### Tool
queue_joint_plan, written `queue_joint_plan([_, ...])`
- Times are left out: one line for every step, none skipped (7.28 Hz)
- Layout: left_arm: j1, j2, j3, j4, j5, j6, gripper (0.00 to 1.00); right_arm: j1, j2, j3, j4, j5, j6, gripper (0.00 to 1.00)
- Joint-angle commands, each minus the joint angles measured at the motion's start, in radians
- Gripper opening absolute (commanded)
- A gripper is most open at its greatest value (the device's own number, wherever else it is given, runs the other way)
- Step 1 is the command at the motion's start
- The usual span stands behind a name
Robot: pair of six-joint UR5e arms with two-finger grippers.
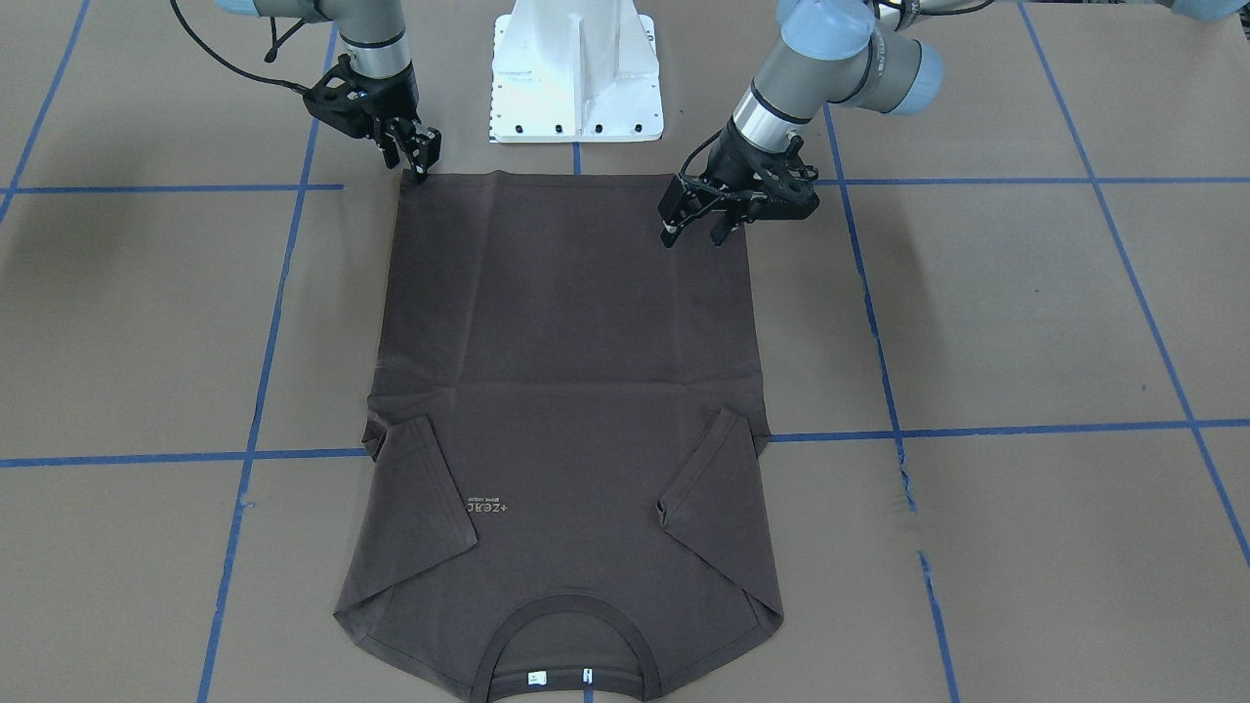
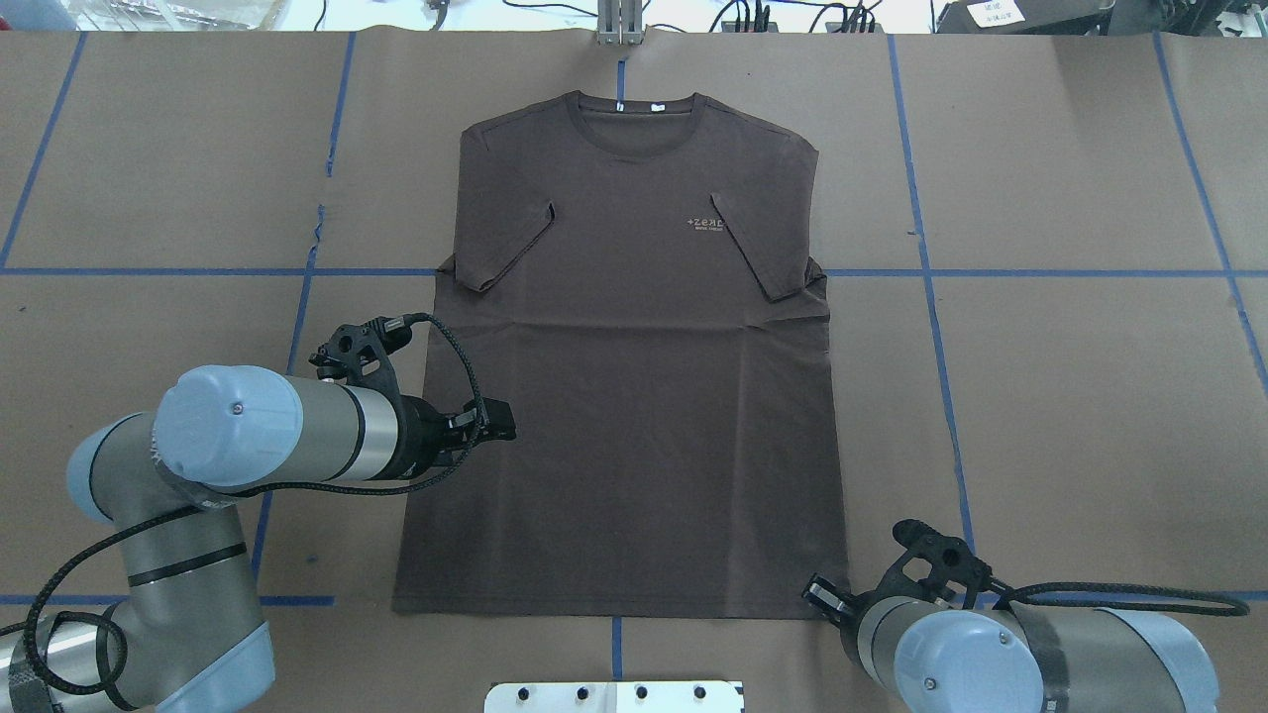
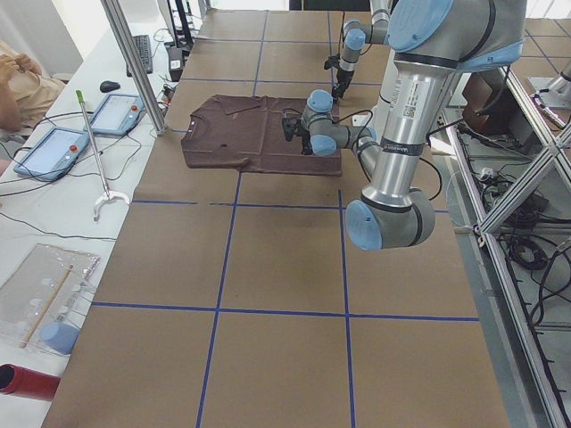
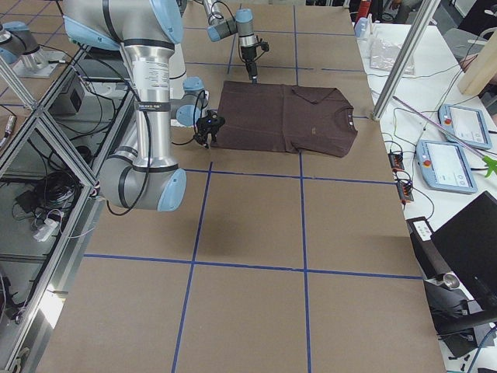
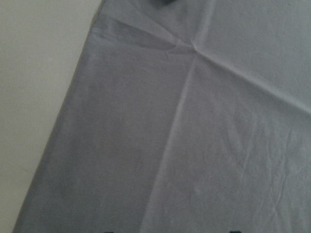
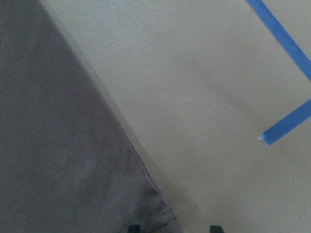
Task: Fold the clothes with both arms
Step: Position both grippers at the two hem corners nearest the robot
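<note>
Two sleeves (image 2: 505,248) are turned in on the shirt (image 2: 634,446). It lies flat mid-tabletop (image 2: 1090,396), collar (image 2: 639,109) far, hem (image 2: 614,606) near, just ahead of the base (image 2: 614,696).

Step in hand, my read: setting up to grab the hem end for the hem-to-collar fold.

- Right arm (image 2: 991,663) is on target at the right hem corner (image 6: 155,208). Right jaws are a little apart, and the wrist view shows the corner lying between the tips. Probably not pinched yet, but that view is soft, so I can't confirm contact.
- Left arm (image 2: 297,436) is off target. Left jaws are wide and holding nothing. They hover over the shirt's left edge, well up from the hem, pointing in across the cloth.

Next move:
- Left goes to the left hem corner (image 2: 401,604), mirroring the right.
- Both come down and close on the cloth.
- Both lift together and carry the hem far toward the collar at the same rate, so the fold line stays square.

Risk: if one side grips late or shallow, the fold skews.
</note>
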Motion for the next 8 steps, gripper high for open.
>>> queue_joint_plan([0.000, 0.000, -0.003, 0.002, 0.000, 0.000, 0.84, 0.001, 0.002, 0.001, 0.000, 0.000, 0.000, 0.00])
queue_joint_plan([0.000, 0.000, -0.006, 0.002, 0.000, -0.002, 0.84, 0.001, -0.004, 0.003, 0.000, 0.000, 0.000, 0.00])
queue_joint_plan([0.002, 0.002, -0.015, 0.035, 0.000, -0.003, 0.84, 0.004, -0.002, 0.013, 0.000, 0.002, 0.000, 0.00])
queue_joint_plan([0.021, 0.032, -0.066, 0.084, 0.014, -0.030, 0.84, 0.007, 0.000, 0.039, 0.000, 0.002, 0.000, 0.00])
queue_joint_plan([0.073, 0.116, -0.148, 0.098, 0.068, -0.038, 0.84, 0.009, 0.000, 0.061, 0.000, 0.002, -0.002, 0.00])
queue_joint_plan([0.163, 0.176, -0.161, 0.110, 0.175, -0.096, 0.84, 0.010, 0.002, 0.067, 0.000, 0.009, -0.002, 0.00])
queue_joint_plan([0.201, 0.184, -0.170, 0.150, 0.222, -0.130, 0.83, 0.018, 0.002, 0.070, 0.000, 0.014, -0.002, 0.00])
queue_joint_plan([0.227, 0.184, -0.178, 0.235, 0.228, -0.155, 0.82, 0.020, 0.003, 0.069, 0.000, 0.014, -0.002, 0.00])
